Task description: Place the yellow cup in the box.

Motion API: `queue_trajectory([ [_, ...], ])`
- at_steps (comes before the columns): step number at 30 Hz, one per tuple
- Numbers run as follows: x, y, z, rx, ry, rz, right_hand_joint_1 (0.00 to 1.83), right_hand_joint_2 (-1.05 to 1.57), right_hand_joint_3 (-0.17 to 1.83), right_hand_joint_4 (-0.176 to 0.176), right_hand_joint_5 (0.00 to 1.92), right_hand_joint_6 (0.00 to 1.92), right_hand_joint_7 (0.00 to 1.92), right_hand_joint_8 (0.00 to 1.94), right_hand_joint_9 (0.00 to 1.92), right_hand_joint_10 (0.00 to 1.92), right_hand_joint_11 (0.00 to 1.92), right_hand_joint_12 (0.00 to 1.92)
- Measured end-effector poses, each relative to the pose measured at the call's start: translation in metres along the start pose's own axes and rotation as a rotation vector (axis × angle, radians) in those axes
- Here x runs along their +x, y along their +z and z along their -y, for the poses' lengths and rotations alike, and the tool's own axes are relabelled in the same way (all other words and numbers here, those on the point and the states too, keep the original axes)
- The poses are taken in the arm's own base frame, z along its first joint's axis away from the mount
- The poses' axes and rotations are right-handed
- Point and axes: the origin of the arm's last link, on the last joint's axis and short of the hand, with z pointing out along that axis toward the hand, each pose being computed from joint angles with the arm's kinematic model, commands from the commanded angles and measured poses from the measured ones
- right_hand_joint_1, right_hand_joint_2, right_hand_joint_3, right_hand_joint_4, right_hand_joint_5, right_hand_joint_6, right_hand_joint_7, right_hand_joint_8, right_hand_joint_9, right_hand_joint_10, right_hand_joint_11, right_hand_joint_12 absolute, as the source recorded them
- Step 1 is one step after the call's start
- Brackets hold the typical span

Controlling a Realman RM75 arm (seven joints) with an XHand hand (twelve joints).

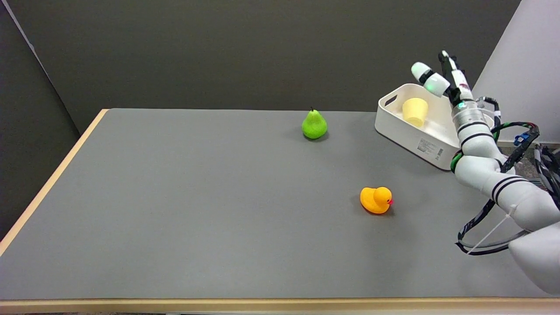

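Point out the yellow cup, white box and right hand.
yellow cup (414,111): head view, on its side wall.
white box (404,133): head view, on its near outer wall.
right hand (442,81): head view, on its middle.

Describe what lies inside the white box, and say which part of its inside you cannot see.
Inside the white box lies the yellow cup, tipped over, not upright. The right hand is above the box, holding nothing. The arm covers the box's right part, so anything there is hidden.

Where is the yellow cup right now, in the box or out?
In. The yellow cup lies inside the white box, and the right hand above holds nothing.
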Motion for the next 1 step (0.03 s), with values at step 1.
queue_trajectory([
  [1, 0.0001, -0.0007, 0.0039, 0.021, 0.003, -0.002, 0.39, 0.51, 0.83, 0.004, 0.0, 0.09, 0.0, 0.0, 0.0, 0.0, 0.0, 0.0],
])
